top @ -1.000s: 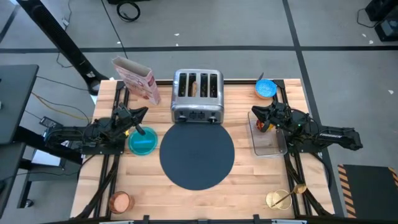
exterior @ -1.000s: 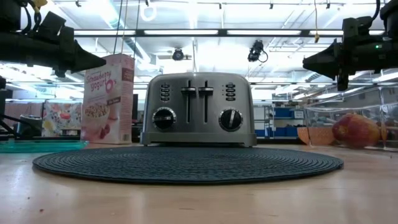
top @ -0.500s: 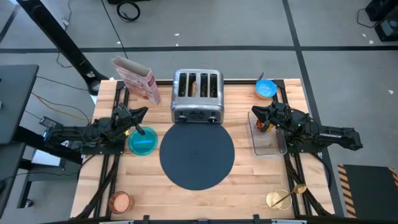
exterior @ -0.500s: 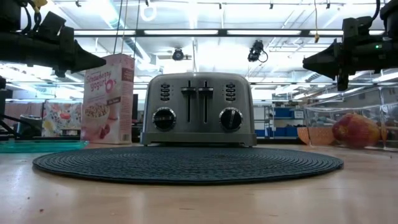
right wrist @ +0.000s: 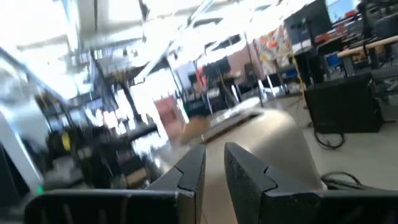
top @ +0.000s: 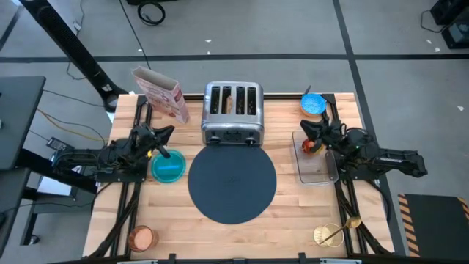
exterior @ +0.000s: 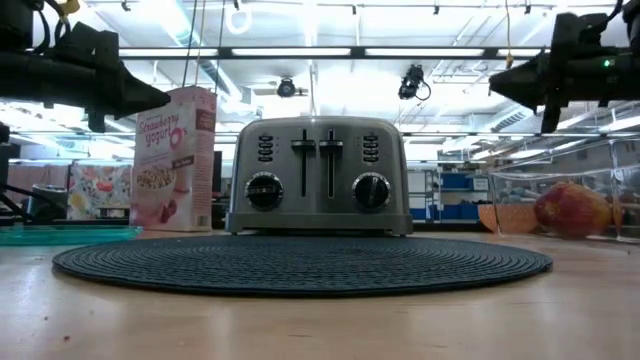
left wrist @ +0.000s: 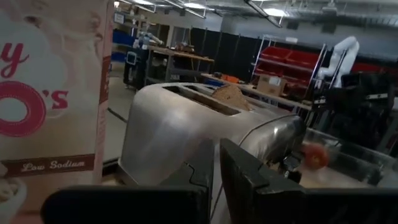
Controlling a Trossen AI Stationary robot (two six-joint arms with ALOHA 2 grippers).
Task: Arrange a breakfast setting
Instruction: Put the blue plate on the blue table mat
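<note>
High view: your mat (top: 232, 182) lies centred and bare; nothing is set yet. The right gripper (top: 308, 130) hangs over the clear tray (top: 318, 167) with the fruit (top: 314, 146); the left gripper (top: 163, 135) waits above the plate (top: 169, 168). Bowl (top: 313, 105), cup (top: 141, 238) and spoon (top: 334, 232) sit at the edges.

Low view: both arms ride high, the toaster (exterior: 319, 176) behind the mat.

Left wrist: fingers (left wrist: 261, 180) nearly closed, empty; toast (left wrist: 231, 96) in its slot, beside the cereal box (left wrist: 53, 93).

Right wrist: fingers (right wrist: 249, 171) slightly parted, empty. Likely next the left gripper opens and reaches for the plate.
</note>
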